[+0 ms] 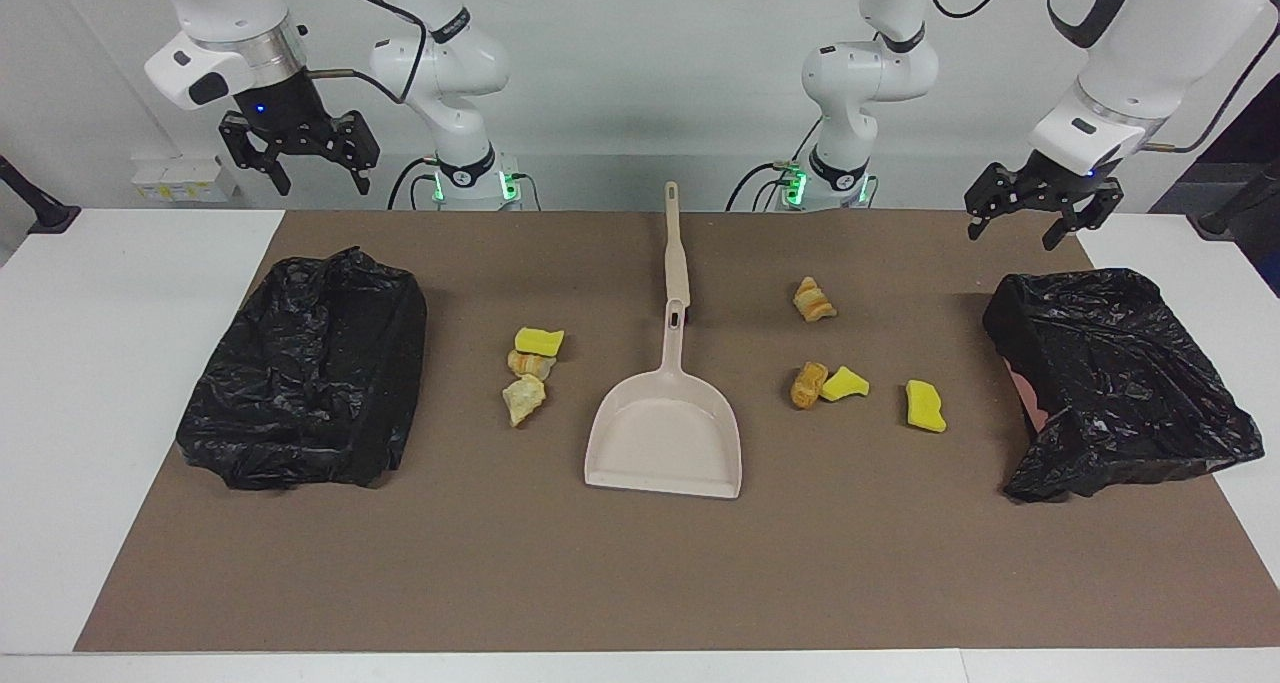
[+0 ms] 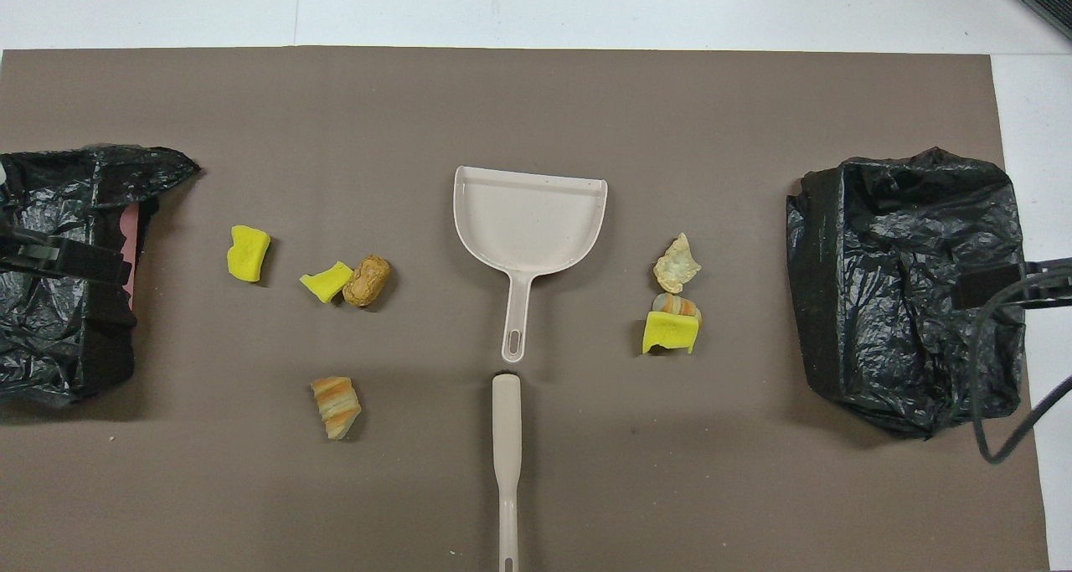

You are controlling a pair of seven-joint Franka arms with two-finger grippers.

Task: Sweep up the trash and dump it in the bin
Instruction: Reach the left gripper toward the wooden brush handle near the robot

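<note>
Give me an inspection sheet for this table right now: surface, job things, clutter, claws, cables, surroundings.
Surface: brown mat on a white table.
Job things: dustpan mid-mat, handle toward the robots; brush handle lying just nearer the robots. Seven trash lumps: three toward the right arm's end, four toward the left arm's end. Two black-bagged bins, one at each end.
Clutter: dark ridged object at the table's far right corner.
Claws: left claw open, raised over the mat's edge by its bin; right claw open, raised above the table's edge; both empty.
Cables: black cable over the right arm's bin, overhead view.
Surroundings: white wall, arm bases with green lights.
</note>
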